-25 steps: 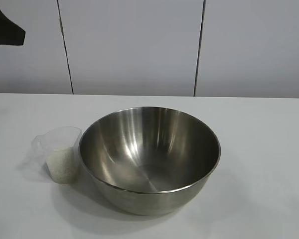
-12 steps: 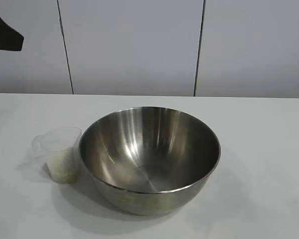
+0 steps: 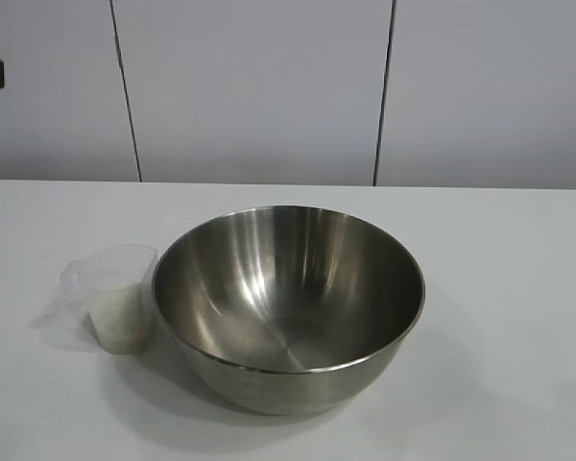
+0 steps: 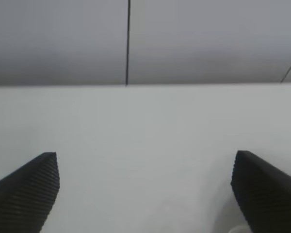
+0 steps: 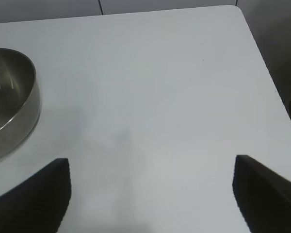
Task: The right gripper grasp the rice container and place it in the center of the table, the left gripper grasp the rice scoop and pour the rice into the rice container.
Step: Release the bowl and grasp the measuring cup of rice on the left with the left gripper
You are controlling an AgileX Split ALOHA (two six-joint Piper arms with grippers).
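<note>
- Mid-table (image 3: 518,288): rice container (image 3: 288,307) upright — rice scoop (image 3: 115,298) touching its side, rice (image 3: 123,322) inside.
- Left gripper (image 4: 145,191): fingers spread, empty.
- Right gripper (image 5: 153,194): spread, empty — beside the container.

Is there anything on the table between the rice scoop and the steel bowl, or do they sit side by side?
Nothing lies between them. In the exterior view the rice scoop stands right against the rice container on its left side; whether they touch I cannot tell.
</note>
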